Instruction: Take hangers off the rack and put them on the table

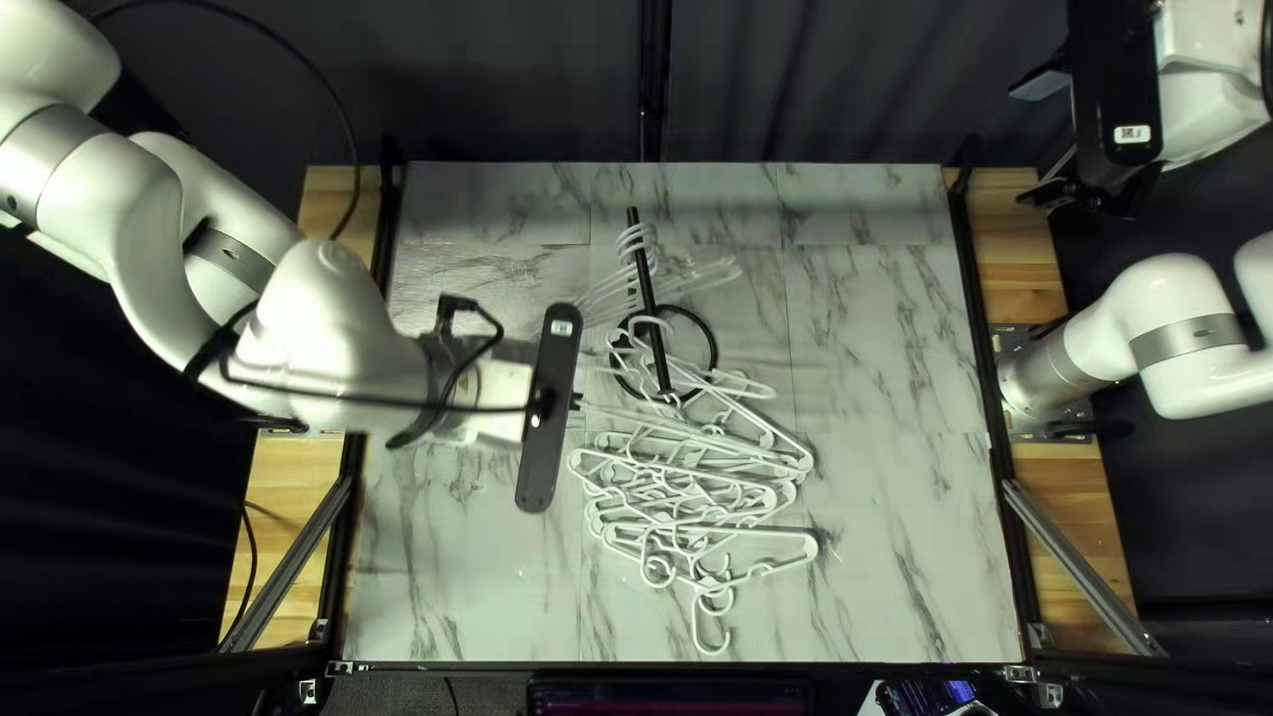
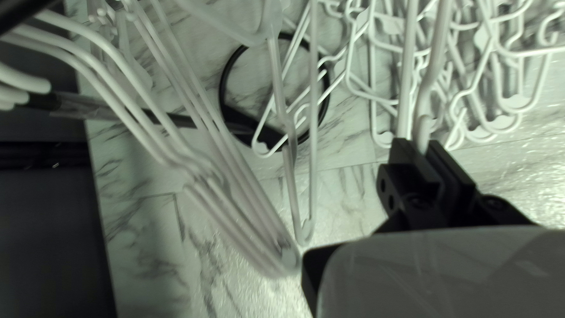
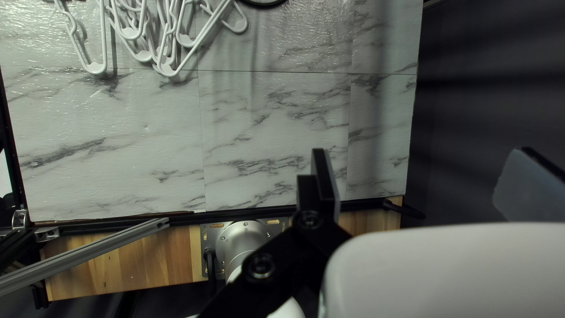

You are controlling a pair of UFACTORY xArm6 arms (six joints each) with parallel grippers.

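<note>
Hangers of white plastic (image 1: 683,499) lie in a messy heap on the white table with grey marble streaks (image 1: 889,531), at the near middle. Some lie over each other, and a few hooks point to the near edge. Just past the heap stands the thin black metal rack (image 1: 645,272), with its round black ring (image 1: 714,348) on the table. More white plastic hangers (image 1: 716,273) hang from the top of the rack.

The robot's left gripper (image 1: 580,402) reaches in from the left, beside the rack. Its two black fingers pinch one white plastic hanger (image 2: 422,134) between them. The robot's right gripper (image 1: 1042,137) is up high at the far right, well apart from the heap. Its fingers are spread wide, with nothing between them.
</note>
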